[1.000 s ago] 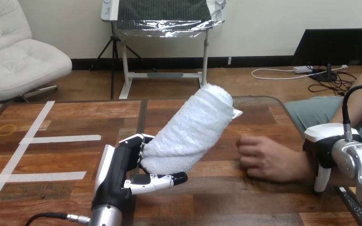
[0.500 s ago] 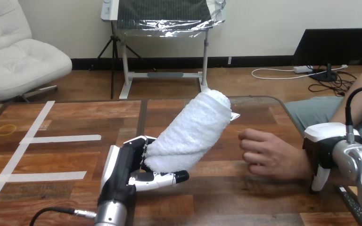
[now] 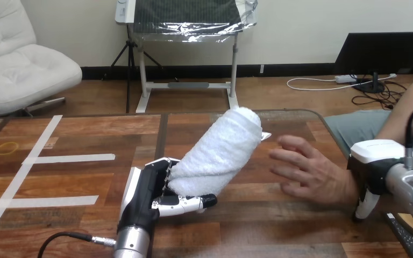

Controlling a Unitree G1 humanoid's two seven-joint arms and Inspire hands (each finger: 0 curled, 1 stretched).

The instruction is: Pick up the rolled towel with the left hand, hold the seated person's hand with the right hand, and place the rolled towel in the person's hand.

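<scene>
In the lower middle of the frame, left hand: the robot's black, white-shelled left hand (image 3: 149, 189) has its fingers and thumb wrapped round the lower end of the white rolled terry towel (image 3: 218, 153), carrying it clear of the brown wooden table (image 3: 279, 226).
Towel: it is tilted, its free end pointing to the upper right of the frame, close to the person's fingertips but apart from them.
Towel, last second: it has sunk a little and drifted right along with the hand that carries it.
Person's hand: right of centre, the person's bare hand (image 3: 307, 171) is now spread, fingers reaching left toward the towel. A second ago it was a loose fist, low by the table.
Right hand: at the right edge, the robot's right hand (image 3: 379, 172) sits against the person's wrist, much where it was. Whether it actually grips the wrist cannot be told from here.
Meaning for the task: the pick-up looks done, and the opened hand appears ready to receive.
What remains: judging by the gap, the towel's free end has yet to be brought into the open hand before the left hand lets go.
Risk: the towel is gripped at one end only, so it may tip as it is passed.
</scene>
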